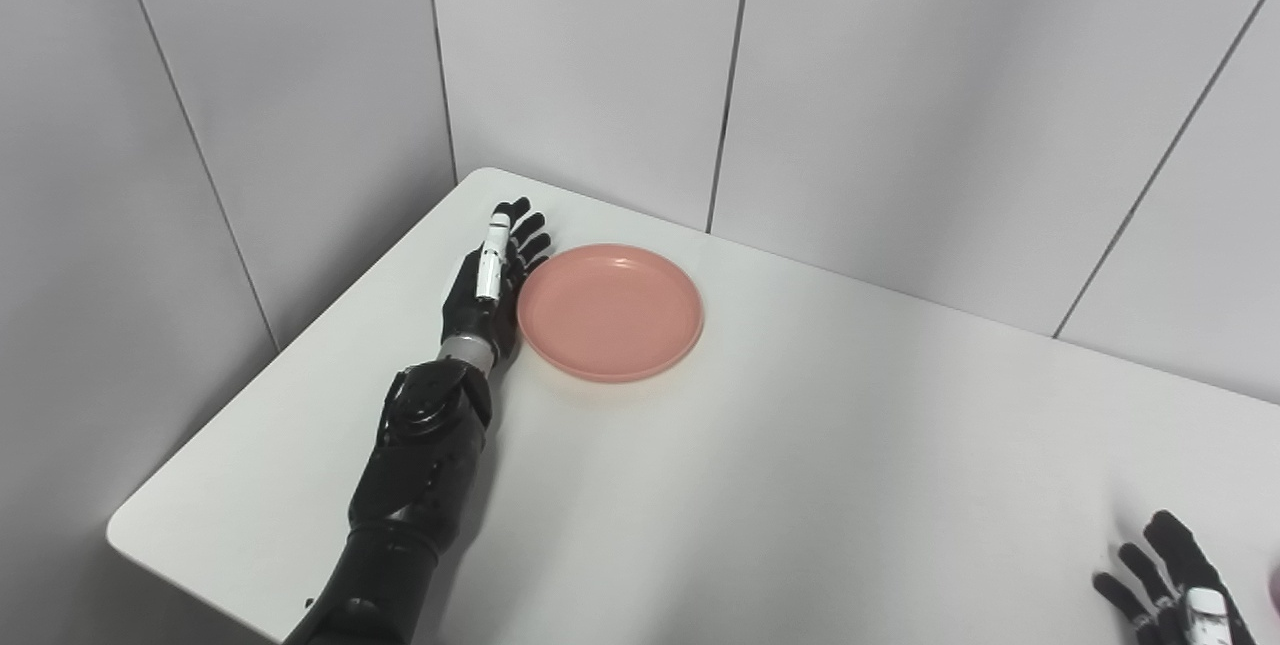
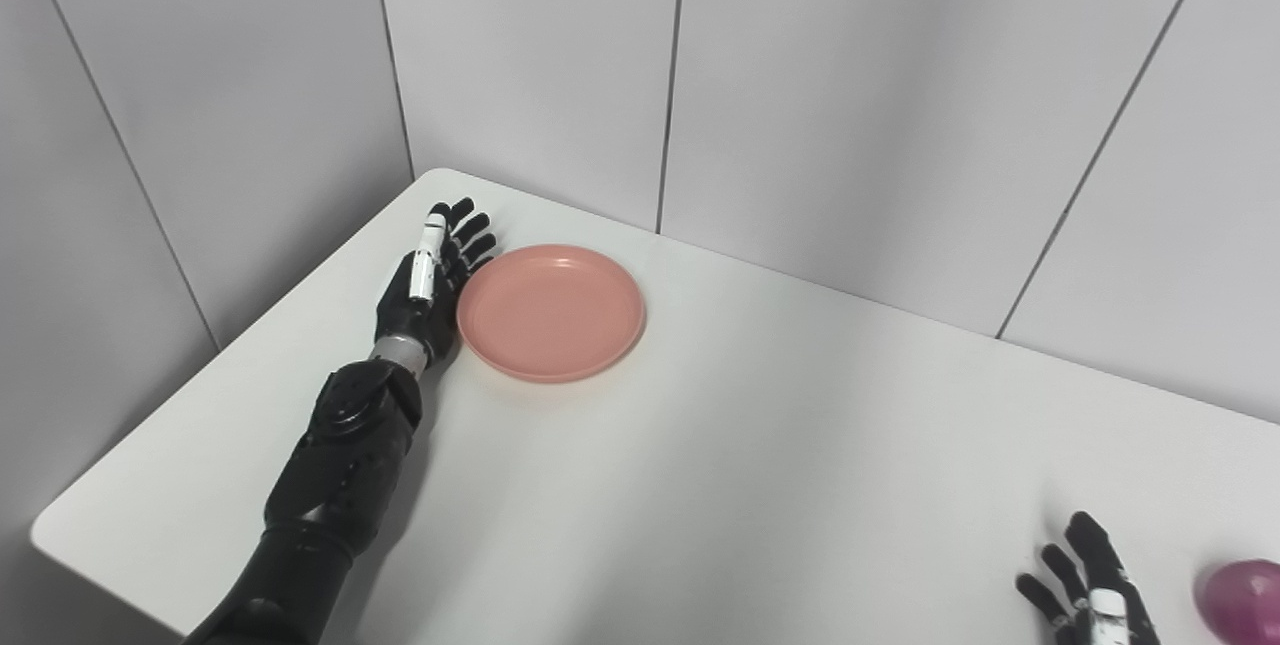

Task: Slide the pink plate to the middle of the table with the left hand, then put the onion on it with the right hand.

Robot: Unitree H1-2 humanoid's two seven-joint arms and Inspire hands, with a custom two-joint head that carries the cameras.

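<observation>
Grey panelled walls meet in a corner behind a white table (image 1: 800,485); nothing else on it but the task things. Plate (image 1: 610,312), pink, empty, flat on the table near the far left corner, well short of the middle. Left hand (image 1: 490,290) lies just left of the plate, edge-on, fingers (image 1: 525,225) straight and spread, gripping nothing; palm side looks to be against the plate rim or a hair off it, cannot tell which. Right hand (image 2: 1090,590) well away from the plate, toward the near right edge of the table; fingers apart, holding nothing, partly cut by the frame. Onion (image 2: 1245,600), purple, sits just right of the right hand, far from the plate, only partly in the right eye view; not touched.

Step in hand: the first one, sliding the plate; judged just starting, since the plate is still off in the corner. Next move calls for a sideways push from the left hand toward the table's middle, pressure low on the rim so the plate slides and does not tip or spin away; fingers stay flat as a paddle. Onion pickup waits until the plate is placed; right hand is already near it.
</observation>
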